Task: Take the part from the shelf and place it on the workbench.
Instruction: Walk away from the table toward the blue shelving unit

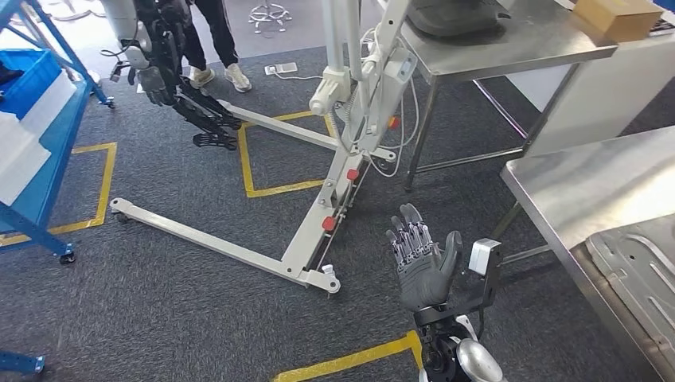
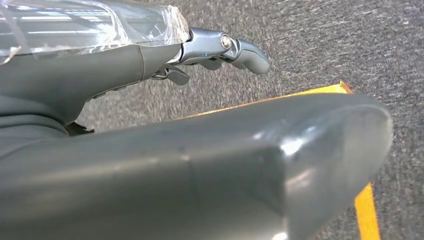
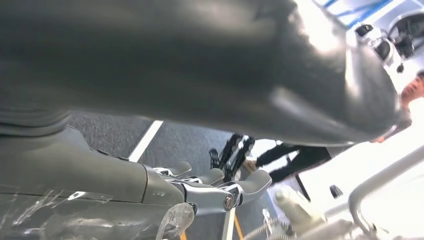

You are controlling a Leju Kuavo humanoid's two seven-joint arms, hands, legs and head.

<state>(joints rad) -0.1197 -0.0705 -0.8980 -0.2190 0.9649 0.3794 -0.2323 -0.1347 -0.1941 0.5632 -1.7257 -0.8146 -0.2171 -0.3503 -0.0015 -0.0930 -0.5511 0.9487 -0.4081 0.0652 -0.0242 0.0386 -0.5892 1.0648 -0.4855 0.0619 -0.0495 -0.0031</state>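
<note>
right hand (image 1: 422,267) raised, fingers spread, grasping nothing | left hand (image 2: 200,150) likewise released | part (image 1: 637,267) on workbench (image 1: 589,183) beside right hand, apparently placed

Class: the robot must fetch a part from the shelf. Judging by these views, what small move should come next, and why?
Probably a turn toward the blue shelf at the robot's left. The right hand is raised with fingers apart and holds nothing, and the left hand likewise grips nothing. The steel workbench lies on its right.
</note>
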